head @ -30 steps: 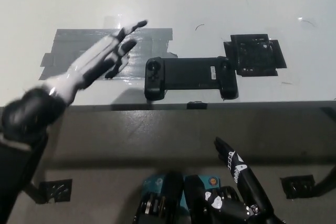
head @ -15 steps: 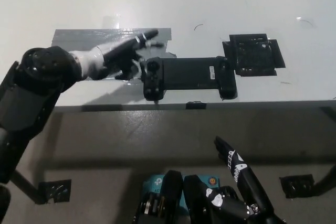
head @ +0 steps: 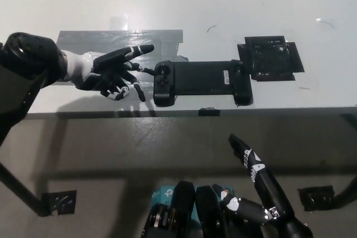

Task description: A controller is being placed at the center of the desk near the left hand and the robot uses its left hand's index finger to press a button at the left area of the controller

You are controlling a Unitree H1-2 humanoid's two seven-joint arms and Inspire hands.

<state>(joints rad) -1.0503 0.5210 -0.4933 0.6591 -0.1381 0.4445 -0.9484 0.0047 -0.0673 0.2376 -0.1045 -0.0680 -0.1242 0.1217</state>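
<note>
One black controller [head: 201, 82] lies lengthwise near the desk's [head: 223, 4] front edge, about midway along it. The white left hand [head: 109, 73] hovers just beside the controller's left end, fingers spread, holding nothing, one fingertip reaching toward it. Below the desk's front edge, the black right hand [head: 259, 185] rests empty, fingers extended.
</note>
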